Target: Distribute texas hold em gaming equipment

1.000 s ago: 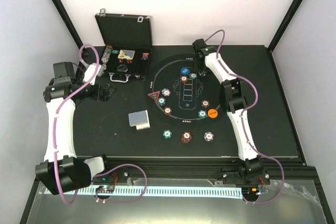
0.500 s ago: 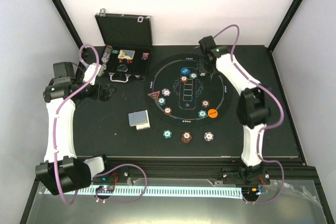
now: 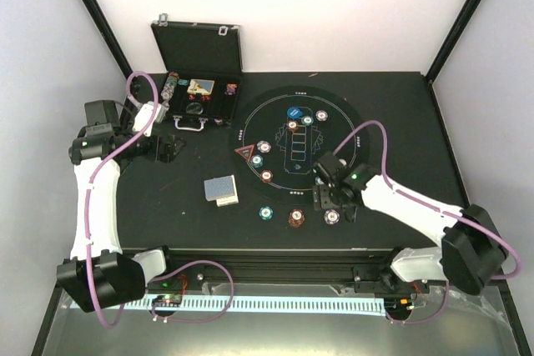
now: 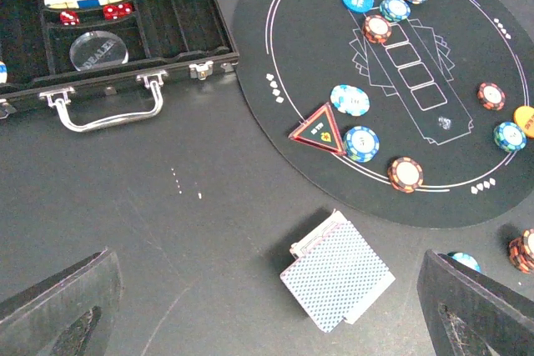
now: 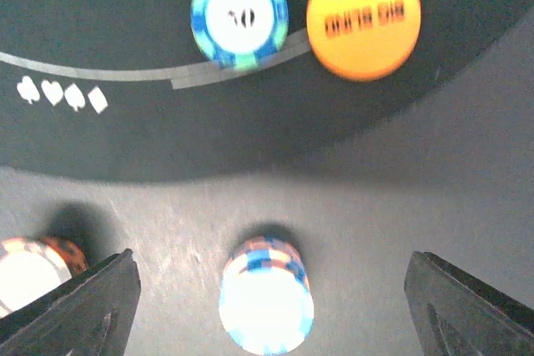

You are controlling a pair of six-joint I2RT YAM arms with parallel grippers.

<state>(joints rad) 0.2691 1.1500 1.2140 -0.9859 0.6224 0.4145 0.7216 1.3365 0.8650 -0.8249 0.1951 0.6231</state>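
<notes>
Right gripper [image 3: 335, 201]: fingers spread wide, empty, either side of the white-topped chip stack [image 5: 267, 299], not touching it.
Chip stack: on the table [image 5: 417, 181], just outside the round mat [image 5: 167, 131], near the teal chip [image 5: 239, 14] and orange disc [image 5: 364, 16].
Left gripper [image 3: 172, 147]: splayed open, empty, beside the case [image 3: 200, 97].
Card deck [image 4: 338, 277]: lay on the table.

Surface [image 4: 167, 231]: matt black, finely scuffed. Mat [image 4: 309, 56]: smooth matt black, white printed lines. Case handle [image 4: 108, 124]: bright polished metal. Orange disc [image 5: 364, 17]: smooth plastic, slight sheen. Cards [image 4: 338, 273]: thin paper stock, printed backs.
</notes>
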